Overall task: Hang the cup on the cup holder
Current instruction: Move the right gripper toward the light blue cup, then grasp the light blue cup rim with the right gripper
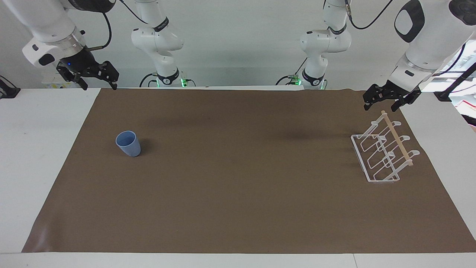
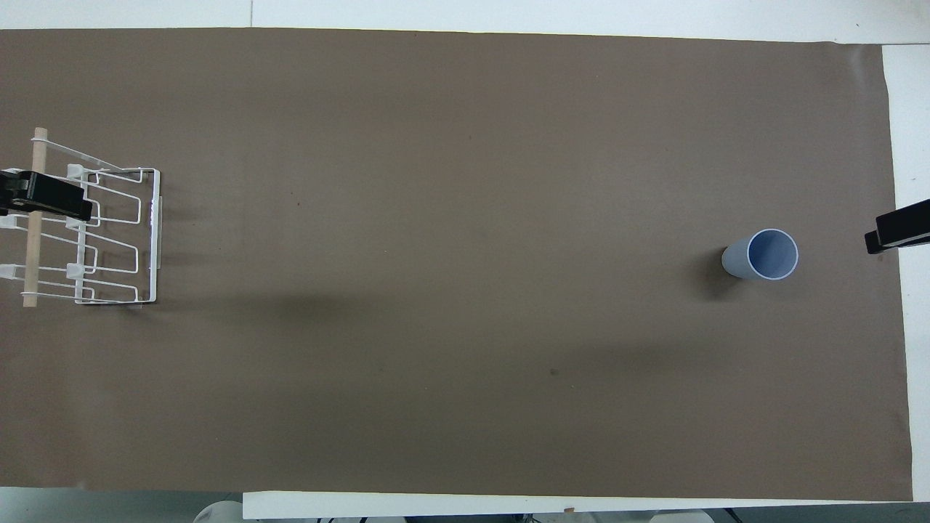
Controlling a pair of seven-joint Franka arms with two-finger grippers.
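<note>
Facing view shows you the light-blue cup (image 1: 128, 143) standing upright, mouth up, on the brown mat (image 1: 238, 208) toward the right arm's end of the worktop, well apart from the white wire cup holder (image 1: 383, 152) at the left arm's end. Your right gripper (image 1: 99, 85) hangs with fingers spread over the mat's short end near the cup. Your left gripper (image 1: 382, 105), fingers also spread, hangs above the holder's wooden dowel (image 1: 397, 138).

brown mat (image 1: 238, 193) covers most of white table (image 1: 37, 156), edges bare.
</note>
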